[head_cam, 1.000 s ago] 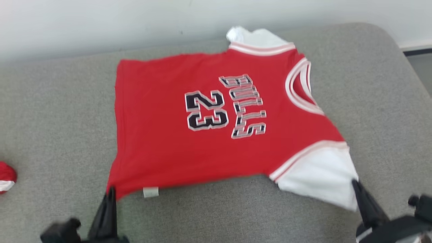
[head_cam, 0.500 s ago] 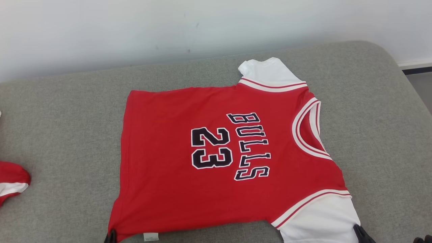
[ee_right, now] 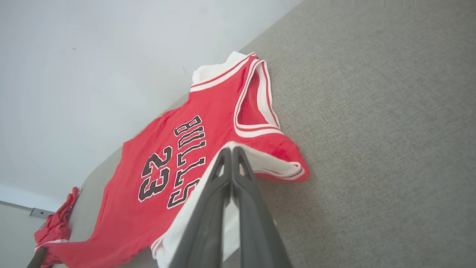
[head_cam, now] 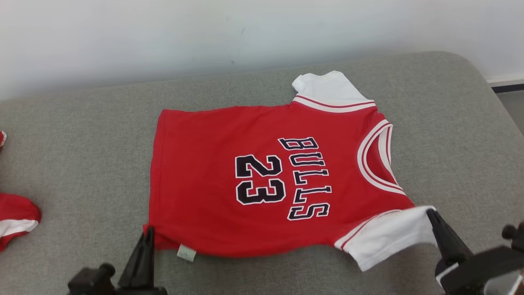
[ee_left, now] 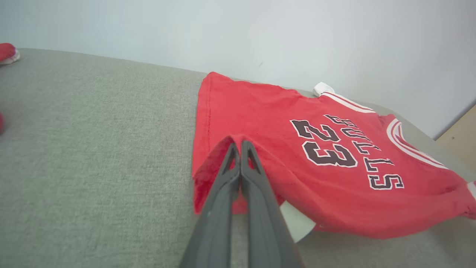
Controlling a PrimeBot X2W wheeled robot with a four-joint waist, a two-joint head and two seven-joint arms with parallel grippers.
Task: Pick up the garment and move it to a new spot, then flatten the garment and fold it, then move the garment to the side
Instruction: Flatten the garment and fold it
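The garment is a red shirt with white sleeves, printed "BULLS 23", and it lies spread on the grey padded surface. My left gripper is shut on the near hem corner and holds it a little above the surface. The left wrist view shows that gripper pinching red cloth of the garment. My right gripper is shut on the near white sleeve, which is lifted. In the right wrist view the fingers close on the sleeve edge of the garment.
Another red and white piece of clothing lies at the surface's left edge, also seen as bunched cloth. A white wall runs along the far side. The surface's rounded right corner drops to the floor.
The head camera tilted between the first two frames. Since half a second ago both grippers have risen and moved away from me, lifting the near hem corner and near sleeve; the far edge has stayed put.
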